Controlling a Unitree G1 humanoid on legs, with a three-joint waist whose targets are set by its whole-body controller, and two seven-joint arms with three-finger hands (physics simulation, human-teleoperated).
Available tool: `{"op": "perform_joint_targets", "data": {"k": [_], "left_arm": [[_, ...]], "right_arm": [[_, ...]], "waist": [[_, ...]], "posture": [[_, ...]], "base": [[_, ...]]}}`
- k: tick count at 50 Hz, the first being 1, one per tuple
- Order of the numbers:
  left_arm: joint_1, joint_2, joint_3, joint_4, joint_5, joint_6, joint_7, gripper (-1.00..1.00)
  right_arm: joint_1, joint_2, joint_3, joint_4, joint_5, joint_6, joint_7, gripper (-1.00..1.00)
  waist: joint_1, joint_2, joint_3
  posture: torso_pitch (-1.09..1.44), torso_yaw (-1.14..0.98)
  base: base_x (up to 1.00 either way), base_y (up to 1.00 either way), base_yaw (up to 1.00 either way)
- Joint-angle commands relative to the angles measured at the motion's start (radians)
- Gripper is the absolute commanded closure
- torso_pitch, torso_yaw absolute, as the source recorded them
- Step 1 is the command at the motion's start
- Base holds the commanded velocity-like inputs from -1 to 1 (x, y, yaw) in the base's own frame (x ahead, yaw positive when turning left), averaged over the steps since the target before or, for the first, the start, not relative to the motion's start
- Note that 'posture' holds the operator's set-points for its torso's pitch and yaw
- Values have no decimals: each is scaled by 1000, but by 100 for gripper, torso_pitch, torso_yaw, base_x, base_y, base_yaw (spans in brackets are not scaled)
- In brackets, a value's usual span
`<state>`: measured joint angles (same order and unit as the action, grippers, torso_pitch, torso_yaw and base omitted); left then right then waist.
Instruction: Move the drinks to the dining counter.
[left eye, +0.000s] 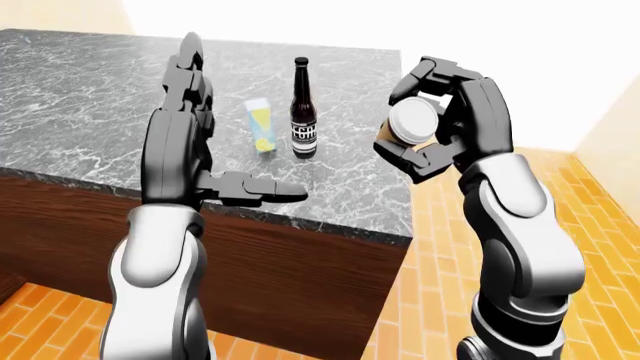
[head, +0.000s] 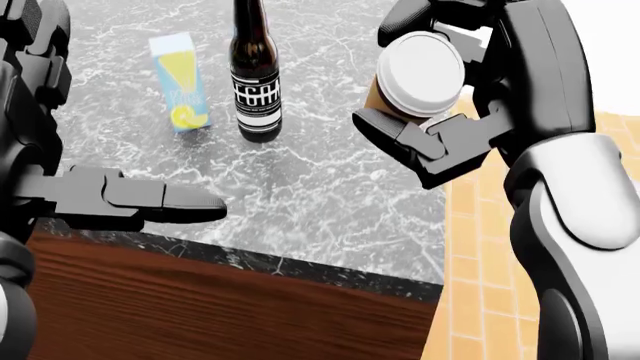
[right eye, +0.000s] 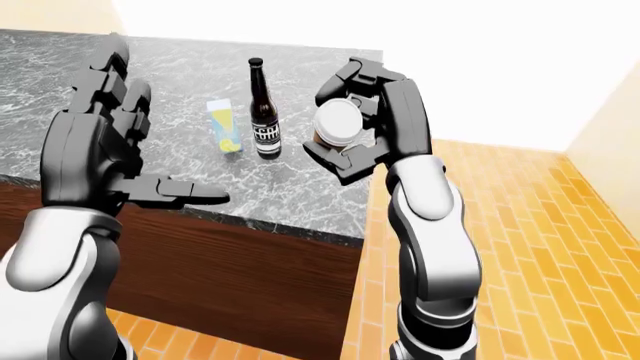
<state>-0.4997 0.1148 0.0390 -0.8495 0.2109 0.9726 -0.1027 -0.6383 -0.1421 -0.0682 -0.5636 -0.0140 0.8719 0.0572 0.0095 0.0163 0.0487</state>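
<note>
**Cup's in hand, two drinks already parked, looks like the set-down step**

Left-eye view first: the right hand (left eye: 440, 124) has its fingers (left eye: 405, 159) wrapped round a paper cup (left eye: 412, 121) with a white lid and brown body, tipped so the lid faces the camera. It hangs in the air to the right of the beer bottle (left eye: 303, 112), about over the right edge of the grey marble tabletop (left eye: 90, 97). The bottle stands upright, dark glass with a black-and-white label. Just left of it is a small juice carton (left eye: 260, 125), pale blue with yellow on it, also upright. My guess is those two are done and the cup is the last one to place.

Head view: closer look at the bottle, with the carton just beside it on the left, not touching. The cup sits up and to the right of the bottle, held well clear of the marble. The left hand (head: 90, 172) is empty, its fingers (head: 150, 199) spread, one reaching out flat below the bottle.

Right-eye view: same layout, the cup right next to the bottle at about neck height. Next move, I'd say, is to turn the cup upright and lower it onto bare marble right of the bottle, without clipping the bottle, since tall things tip easily.
</note>
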Motion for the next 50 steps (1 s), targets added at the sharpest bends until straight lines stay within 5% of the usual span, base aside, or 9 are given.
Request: {"op": "perform_joint_targets", "data": {"k": [1, 4, 6, 7, 11, 16, 25, 40, 50], "left_arm": [[-24, 1, 0, -19, 1, -35, 0, -100], [-23, 0, -1, -19, 3, -36, 0, -100], [-27, 0, 0, -25, 4, -26, -2, -100], [-26, 1, 3, -24, 3, -30, -2, -100], [-29, 4, 9, -36, 1, -16, -5, -100], [-21, 17, 50, -69, -29, 7, -6, -100], [13, 33, 63, -100, -67, 4, 11, -100], [13, 52, 74, -118, -98, 23, 29, -100], [-9, 63, 87, -133, -111, 51, 28, -100]], "right_arm": [[-29, -8, -15, -30, -5, -47, -13, 100], [-28, -8, -15, -26, -2, -53, -14, 100], [-28, -8, -14, -27, -1, -53, -15, 100], [-29, -9, -14, -25, -1, -51, -16, 100], [-36, -9, -15, -33, 4, -37, -20, 100], [-50, -17, -13, -30, 7, -21, -14, 100], [-86, -21, -1, 6, 8, 27, 7, 100], [-195, -31, -17, 242, -11, 68, 0, 100], [-252, -3, -1, 512, -31, -113, -56, 100]], "waist": [[-2, 3, -12], [6, -41, -15], [6, -103, -34], [-5, -59, -21], [4, -67, -19], [-17, 7, -18], [-8, -28, -32], [-4, -26, -28], [-10, -18, -27]], "posture": [[0, 0], [0, 0], [0, 0], [0, 0], [0, 0], [0, 0], [0, 0], [0, 0], [0, 0]], "base": [[28, 2, 0], [29, 2, 0], [29, 1, 0], [27, 1, 0], [3, 0, 0], [0, 0, 0], [0, 0, 0], [0, 0, 0], [0, 0, 0]]}}
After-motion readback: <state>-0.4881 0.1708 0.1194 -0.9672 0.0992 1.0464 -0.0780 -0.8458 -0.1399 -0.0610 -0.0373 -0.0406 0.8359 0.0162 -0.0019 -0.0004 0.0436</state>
